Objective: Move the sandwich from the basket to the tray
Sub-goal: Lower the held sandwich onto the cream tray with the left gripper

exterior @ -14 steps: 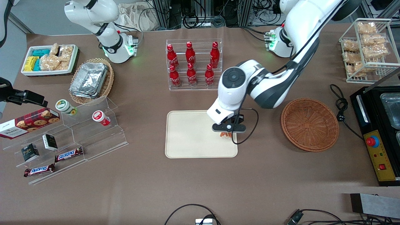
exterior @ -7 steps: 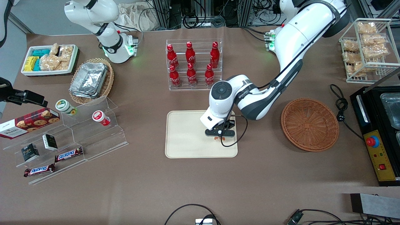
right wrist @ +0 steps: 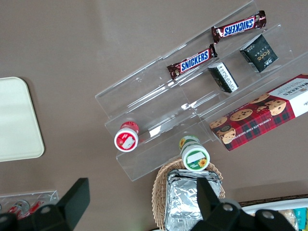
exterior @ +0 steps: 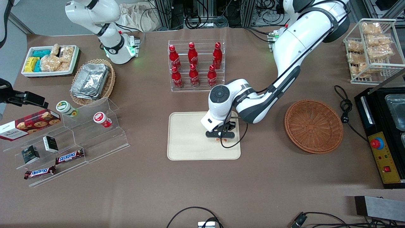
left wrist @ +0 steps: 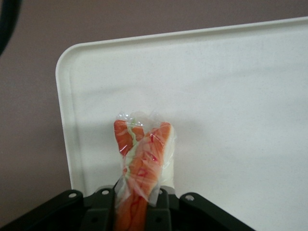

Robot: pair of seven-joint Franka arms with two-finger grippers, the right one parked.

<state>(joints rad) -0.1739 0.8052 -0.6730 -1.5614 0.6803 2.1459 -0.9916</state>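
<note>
Over the working-arm half of the tray (exterior: 186, 139), the left arm is reaching down from its base at the farther edge of the table, with its wrist bent so that the gripper (exterior: 220, 136) is pointing at the tray surface. Largest of the task items, the cream tray is lying flat at the table centre, nearer to the front camera than the clear rack of red bottles (exterior: 193, 65). Toward the working arm's end of the table, the reddish-brown basket (exterior: 313, 126) is sitting well apart from the tray, with nothing showing inside it. Smallest, the sandwich (left wrist: 143, 159) is being held by the gripper, whose black fingers (left wrist: 100, 207) are closing narrowly on both flat sides of the wrapped wedge; its orange and green filling edge is facing outward from the fingers. In the wrist view the wedge is projecting over the tray (left wrist: 231, 106), close to a rounded corner of the rim. Whether the sandwich is touching the tray cannot be told. In the front view only a small orange patch of the sandwich (exterior: 219, 139) is showing under the gripper.
</note>
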